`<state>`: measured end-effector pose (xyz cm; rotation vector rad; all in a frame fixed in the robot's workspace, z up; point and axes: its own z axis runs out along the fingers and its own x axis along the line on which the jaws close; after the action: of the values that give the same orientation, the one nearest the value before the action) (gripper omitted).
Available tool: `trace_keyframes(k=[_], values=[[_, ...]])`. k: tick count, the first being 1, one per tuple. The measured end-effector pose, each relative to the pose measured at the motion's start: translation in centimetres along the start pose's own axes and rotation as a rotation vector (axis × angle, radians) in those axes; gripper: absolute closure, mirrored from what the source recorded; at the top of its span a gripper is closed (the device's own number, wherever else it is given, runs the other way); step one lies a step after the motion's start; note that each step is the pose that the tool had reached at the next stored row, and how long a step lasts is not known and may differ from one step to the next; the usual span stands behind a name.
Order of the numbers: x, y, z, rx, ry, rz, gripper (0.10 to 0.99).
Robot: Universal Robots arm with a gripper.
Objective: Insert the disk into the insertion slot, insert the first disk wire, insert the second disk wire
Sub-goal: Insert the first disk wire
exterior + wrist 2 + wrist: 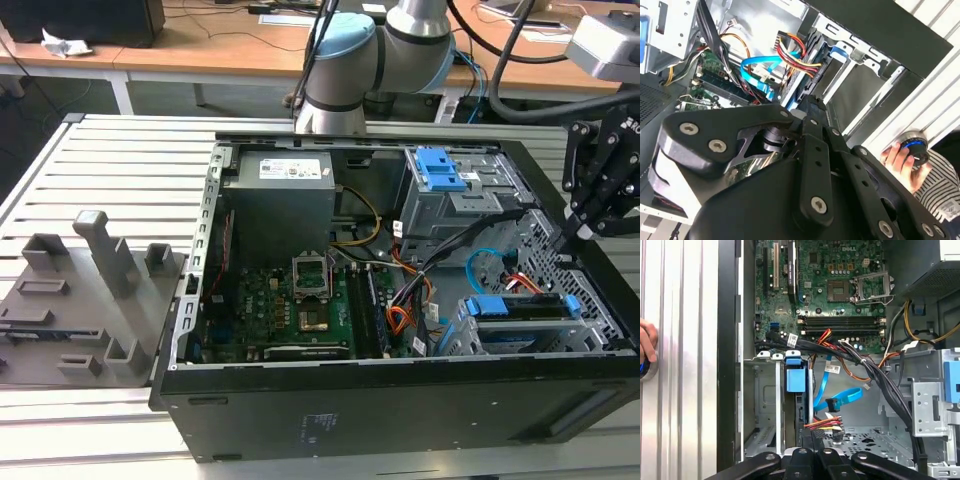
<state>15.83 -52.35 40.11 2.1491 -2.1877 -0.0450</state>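
The arm reaches from the far side of the open computer case point(400, 420) out to the exterior view's right, and its gripper point(582, 232) points down into the case's right end. In the first wrist view the gripper point(812, 436) is narrow, its fingers drawn close together, just over the red, orange and black wire bundle point(822, 424). I cannot tell whether it pinches anything.

The disk point(520, 306) sits in the low silver slot point(470, 335) at the near right corner, its blue frame point(794, 379) showing. The light blue cable point(846, 396) loops just beside the bundle. Black cables point(875, 375) cross over the bay. A taller grey cage point(440, 190) stands farther back, and the motherboard point(275, 310) lies to the left. A person's hand point(897, 160) rests on a round knob point(915, 150) outside the case.
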Motion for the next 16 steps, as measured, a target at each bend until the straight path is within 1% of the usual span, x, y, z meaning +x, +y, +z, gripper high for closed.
trace_keyframes(k=[3,5,16], values=[[0.03,1.41,0.13,0.0,-0.0001,0.0,0.98],[0.04,1.87,0.16,0.0,-0.0001,0.0,0.98],[0.03,1.88,0.16,0.0,-0.0001,0.0,0.98]])
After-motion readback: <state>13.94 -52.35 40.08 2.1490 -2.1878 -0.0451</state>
